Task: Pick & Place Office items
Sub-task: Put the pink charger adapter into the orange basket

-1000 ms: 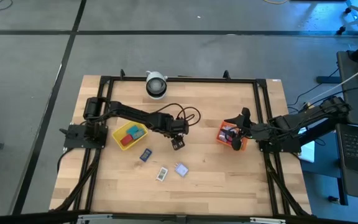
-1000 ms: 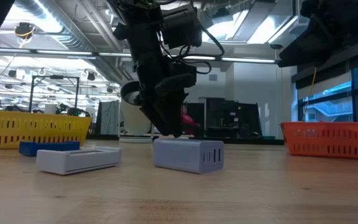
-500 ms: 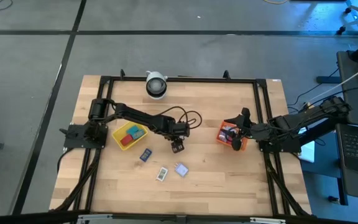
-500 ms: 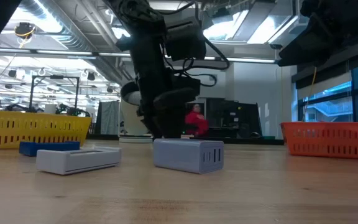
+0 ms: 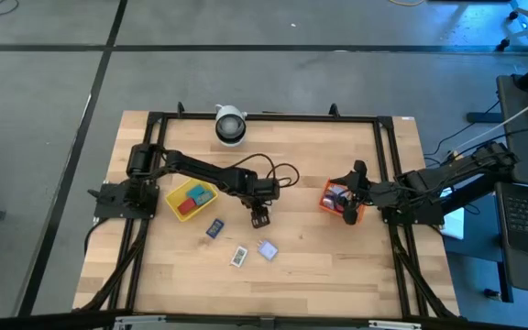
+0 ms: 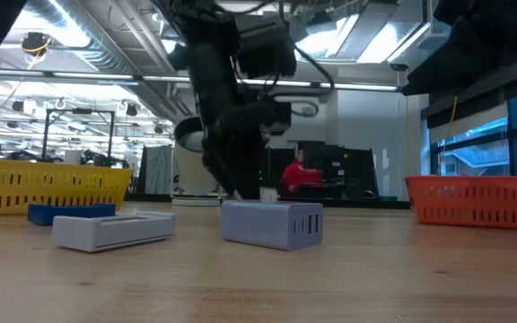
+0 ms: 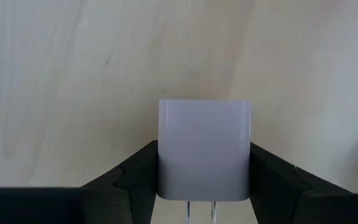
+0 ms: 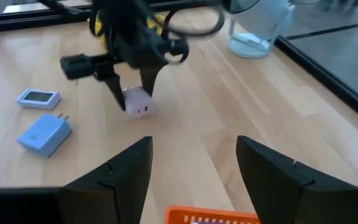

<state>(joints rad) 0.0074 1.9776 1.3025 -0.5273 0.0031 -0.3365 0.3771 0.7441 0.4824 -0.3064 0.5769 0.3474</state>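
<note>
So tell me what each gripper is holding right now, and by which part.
The left gripper clasps a small white plug-in charger block by its two opposite flat sides, on the table. The right gripper, above the red-orange tray, holds nothing.

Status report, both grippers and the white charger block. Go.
Left gripper closed around white charger block on the table, mid-table. Right gripper open, waiting over orange tray. Nothing in the way.

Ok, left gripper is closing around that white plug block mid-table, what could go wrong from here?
1. The left gripper has the white charger only between its fingertips, prongs toward the wrist; a shallow pinch may let it slip or twist on lifting.
2. The pale blue charger and white rectangular piece lie close by; a low sweep their way could knock them.
</note>
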